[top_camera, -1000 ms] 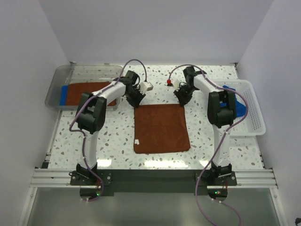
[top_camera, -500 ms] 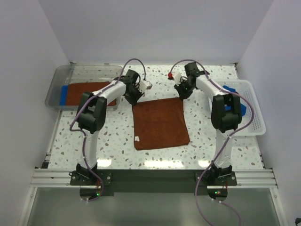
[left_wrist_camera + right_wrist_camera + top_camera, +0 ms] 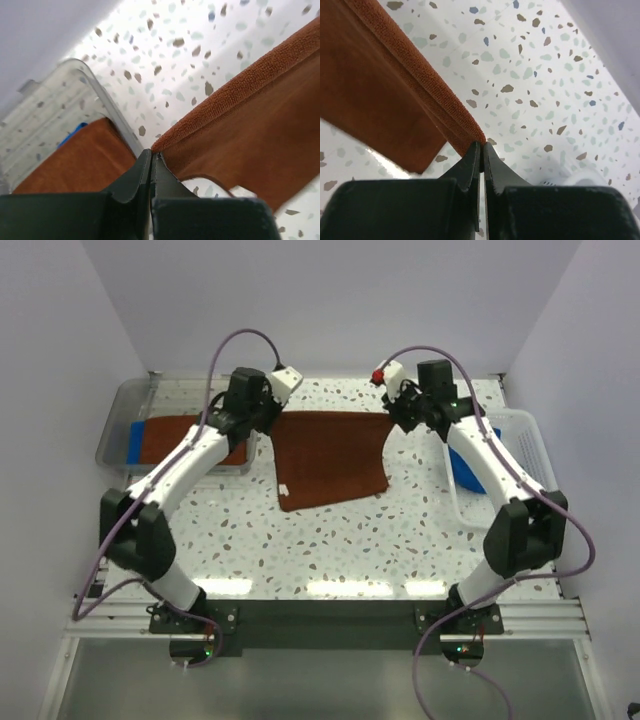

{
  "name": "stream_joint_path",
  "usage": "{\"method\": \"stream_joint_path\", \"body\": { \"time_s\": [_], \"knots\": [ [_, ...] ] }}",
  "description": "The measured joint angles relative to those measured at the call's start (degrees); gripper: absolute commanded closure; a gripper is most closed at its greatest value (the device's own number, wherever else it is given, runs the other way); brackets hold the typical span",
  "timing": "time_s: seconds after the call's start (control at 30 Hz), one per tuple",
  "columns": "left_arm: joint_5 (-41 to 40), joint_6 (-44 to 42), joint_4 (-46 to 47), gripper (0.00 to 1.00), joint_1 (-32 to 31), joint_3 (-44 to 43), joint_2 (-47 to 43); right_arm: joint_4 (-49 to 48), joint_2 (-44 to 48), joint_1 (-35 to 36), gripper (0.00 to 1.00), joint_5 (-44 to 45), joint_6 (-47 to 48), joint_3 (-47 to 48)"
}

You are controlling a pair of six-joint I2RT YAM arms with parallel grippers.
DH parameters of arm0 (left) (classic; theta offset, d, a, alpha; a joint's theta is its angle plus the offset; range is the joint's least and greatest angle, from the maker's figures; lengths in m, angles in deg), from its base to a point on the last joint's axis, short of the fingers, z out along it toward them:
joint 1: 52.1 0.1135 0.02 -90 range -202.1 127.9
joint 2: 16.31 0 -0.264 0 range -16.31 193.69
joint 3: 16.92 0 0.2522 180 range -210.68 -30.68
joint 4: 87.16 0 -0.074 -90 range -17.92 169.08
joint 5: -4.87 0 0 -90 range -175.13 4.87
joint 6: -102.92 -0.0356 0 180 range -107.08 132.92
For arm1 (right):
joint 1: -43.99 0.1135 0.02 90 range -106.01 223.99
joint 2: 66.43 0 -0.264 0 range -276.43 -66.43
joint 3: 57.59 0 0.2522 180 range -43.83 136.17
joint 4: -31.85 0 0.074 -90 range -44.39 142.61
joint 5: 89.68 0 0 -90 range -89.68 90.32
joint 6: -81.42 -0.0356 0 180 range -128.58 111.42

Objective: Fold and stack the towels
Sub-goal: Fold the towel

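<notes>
A rust-brown towel (image 3: 330, 455) hangs lifted by its two far corners, its near edge trailing on the speckled table. My left gripper (image 3: 268, 418) is shut on the towel's far left corner (image 3: 159, 145); my right gripper (image 3: 397, 418) is shut on the far right corner (image 3: 479, 137). The top hem (image 3: 430, 95) stretches taut between them. Another rust-brown towel (image 3: 185, 435) lies in the clear tray with a blue towel (image 3: 136, 440) under it. A blue towel (image 3: 465, 465) sits in the white basket.
The clear plastic tray (image 3: 135, 405) stands at the far left, its rim (image 3: 102, 102) close beside my left fingers. The white mesh basket (image 3: 525, 455) stands at the far right, beneath my right arm's forearm. The back wall is just behind both grippers.
Both grippers rose and moved back and apart, lifting the towel's far edge off the table. The left gripper shut on its corner. The towel's near edge slid away from the front.
</notes>
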State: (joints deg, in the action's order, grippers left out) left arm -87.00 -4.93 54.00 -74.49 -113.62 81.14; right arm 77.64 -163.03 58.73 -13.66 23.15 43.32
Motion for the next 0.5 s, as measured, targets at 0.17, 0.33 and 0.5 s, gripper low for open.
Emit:
{"method": "stream_joint_path", "body": {
  "time_s": [0.17,0.33,0.5],
  "knots": [
    [-3.4,1.7,4.5,1.00,-3.3,6.6,-16.0,-2.4,14.4,0.3,1.00,-0.2,-1.4,-7.6],
    [-8.8,2.6,5.3,1.00,-10.0,13.7,-27.1,-3.2,30.2,0.3,1.00,-1.7,-2.9,-15.3],
    [-10.3,4.5,4.1,1.00,-14.1,17.6,-36.0,-2.2,42.1,0.3,1.00,-4.3,-4.1,-20.8]
  ]
}}
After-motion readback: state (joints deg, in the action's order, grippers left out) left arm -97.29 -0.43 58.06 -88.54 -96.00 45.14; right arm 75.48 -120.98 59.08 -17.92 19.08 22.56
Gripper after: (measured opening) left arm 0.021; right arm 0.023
